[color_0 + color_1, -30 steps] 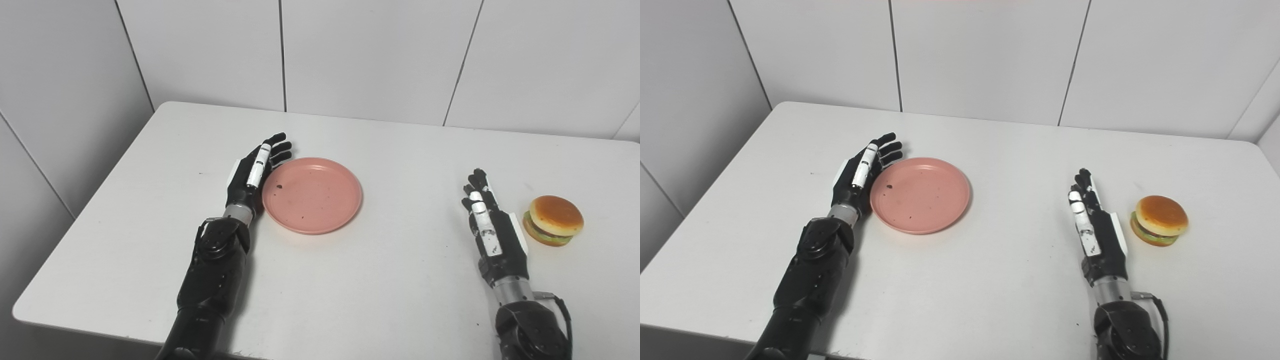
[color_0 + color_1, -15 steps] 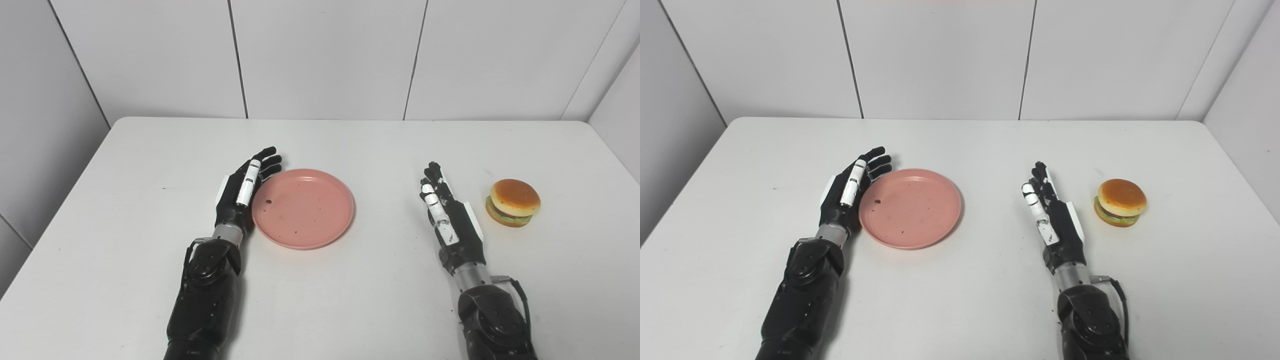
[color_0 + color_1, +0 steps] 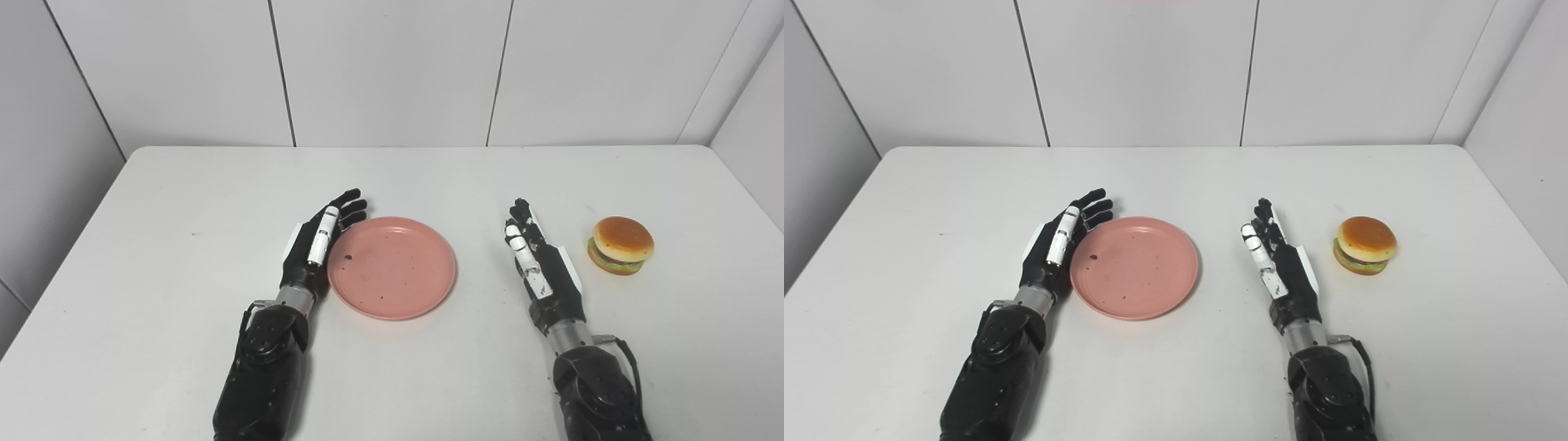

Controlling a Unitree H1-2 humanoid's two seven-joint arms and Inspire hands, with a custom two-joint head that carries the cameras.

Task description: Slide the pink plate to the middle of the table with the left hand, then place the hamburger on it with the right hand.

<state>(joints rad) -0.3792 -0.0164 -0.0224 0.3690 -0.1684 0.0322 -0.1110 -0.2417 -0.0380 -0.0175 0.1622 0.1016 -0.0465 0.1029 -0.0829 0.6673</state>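
The pink plate point(image 3: 392, 267) lies flat on the white table point(image 3: 184, 202), a little left of the table's middle, with dark specks on it. My left hand point(image 3: 318, 242) is open, on edge, its palm against the plate's left rim. The hamburger point(image 3: 620, 245) sits on the table at the right. My right hand point(image 3: 542, 266) is open and empty, on edge, between the plate and the hamburger, apart from both.
White tiled walls stand behind the table and at both sides. The table's edges show at the left, the back and the right point(image 3: 1513, 208). Bare table surface lies between the plate and my right hand.
The camera swung right and settled, shifting the whole picture. My left hand and the plate have moved a little to the right. My right hand has stayed beside the hamburger.
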